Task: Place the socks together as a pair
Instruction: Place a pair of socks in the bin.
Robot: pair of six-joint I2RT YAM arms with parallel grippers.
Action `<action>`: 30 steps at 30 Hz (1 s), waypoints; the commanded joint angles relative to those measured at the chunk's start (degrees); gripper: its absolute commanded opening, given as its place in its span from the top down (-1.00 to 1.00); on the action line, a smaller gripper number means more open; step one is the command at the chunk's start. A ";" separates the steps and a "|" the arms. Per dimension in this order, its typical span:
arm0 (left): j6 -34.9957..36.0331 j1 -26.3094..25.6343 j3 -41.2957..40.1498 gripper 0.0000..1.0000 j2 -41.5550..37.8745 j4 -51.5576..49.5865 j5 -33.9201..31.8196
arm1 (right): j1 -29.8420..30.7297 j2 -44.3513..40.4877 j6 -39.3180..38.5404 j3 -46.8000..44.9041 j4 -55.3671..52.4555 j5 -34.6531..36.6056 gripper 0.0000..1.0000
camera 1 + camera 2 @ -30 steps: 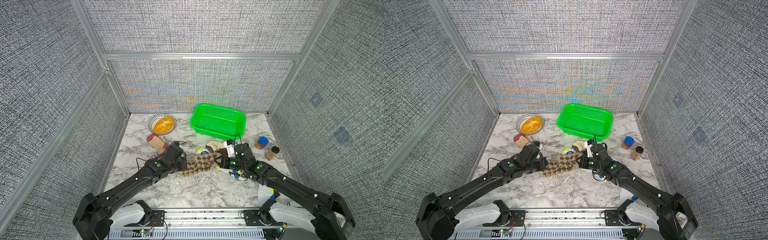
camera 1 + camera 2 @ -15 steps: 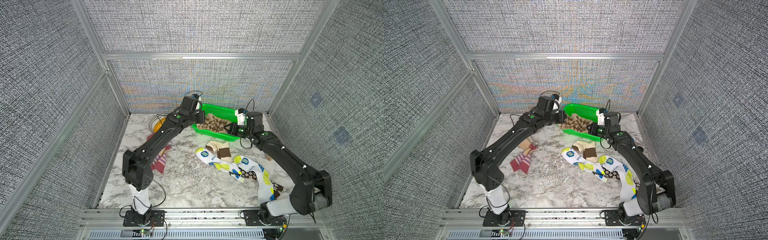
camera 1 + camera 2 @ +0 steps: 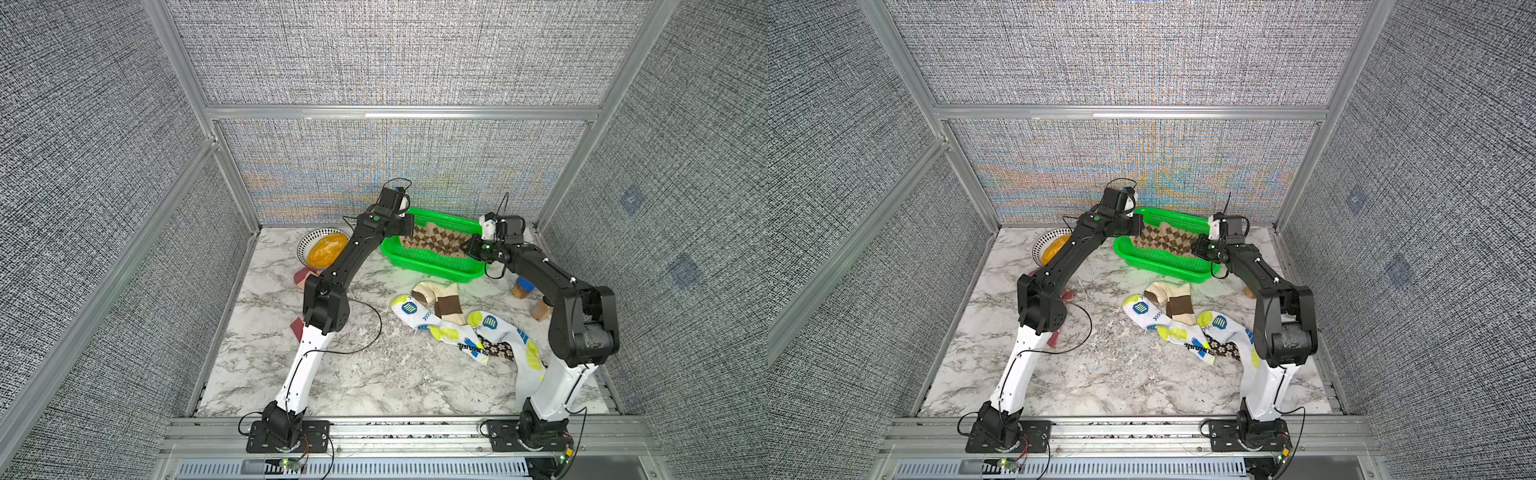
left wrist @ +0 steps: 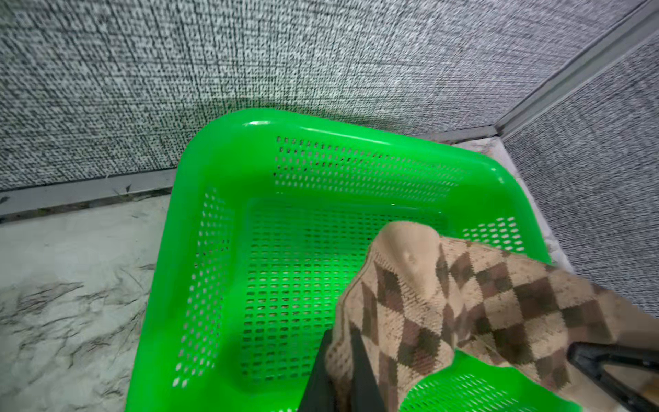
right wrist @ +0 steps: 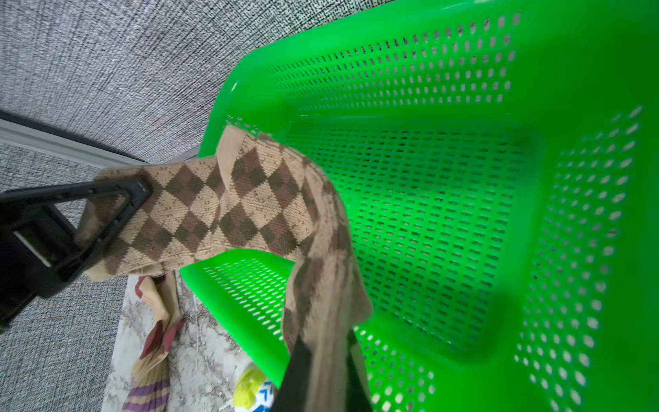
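The tan-brown argyle socks point(image 3: 436, 241) point(image 3: 1167, 240) hang stretched between my two grippers, above the green basket point(image 3: 432, 266) point(image 3: 1158, 266). My left gripper point(image 3: 409, 227) point(image 4: 340, 367) is shut on one end, my right gripper point(image 3: 471, 245) point(image 5: 322, 371) on the other. In the wrist views the argyle fabric point(image 4: 463, 296) point(image 5: 249, 207) sags over the basket's near wall. On the table lie a cream sock with a brown band point(image 3: 440, 297), two white socks with lime spots point(image 3: 440, 328), a brown daisy-print sock point(image 3: 496, 349) and a maroon-peach striped sock point(image 5: 149, 374).
A striped bowl with orange contents point(image 3: 326, 249) stands left of the basket. A blue-lidded jar point(image 3: 523, 287) and a black-lidded brown jar point(image 3: 540, 309) sit at the right wall. The back wall is close behind the basket. The left arm covers part of the maroon socks point(image 3: 297, 328).
A second ago both arms were low over the argyle socks at mid-table. They have since carried them back over the green basket, and are still moving.
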 commanded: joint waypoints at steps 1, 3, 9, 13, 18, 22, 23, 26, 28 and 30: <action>1.33 0.67 2.61 0.99 2.61 1.84 -0.42 | -0.01 2.75 -1.57 3.14 -2.50 3.67 1.00; 2.13 0.94 3.97 0.98 4.30 1.83 -0.55 | -0.01 4.43 -1.63 4.35 -3.41 5.89 1.00; 3.17 1.05 4.17 0.96 7.62 3.54 0.38 | -0.10 9.51 -1.37 7.66 -6.39 8.02 1.00; 3.83 0.99 4.17 0.94 9.39 3.82 -0.32 | -0.11 10.99 -1.67 8.48 -7.32 9.86 1.00; 4.49 1.02 4.17 0.92 10.52 3.90 -1.56 | -0.06 13.59 -2.04 10.88 -9.38 11.19 1.00; 4.02 0.99 3.99 0.71 10.86 4.36 -1.52 | -0.04 14.69 -1.89 12.11 -10.84 11.99 0.90; 3.85 0.99 4.00 0.60 10.78 4.50 -1.52 | -0.05 14.77 -1.81 12.27 -11.18 12.14 0.84; 2.92 0.97 3.97 0.20 9.96 4.93 -0.81 | -0.13 14.51 -1.63 12.77 -11.65 12.43 0.59; 2.39 0.92 3.70 0.02 8.69 4.80 -0.78 | -0.28 13.52 -1.54 13.16 -11.87 12.48 0.38; 2.04 0.88 2.85 -0.13 6.71 5.10 -0.48 | -0.29 12.29 -1.54 13.41 -12.26 12.65 0.21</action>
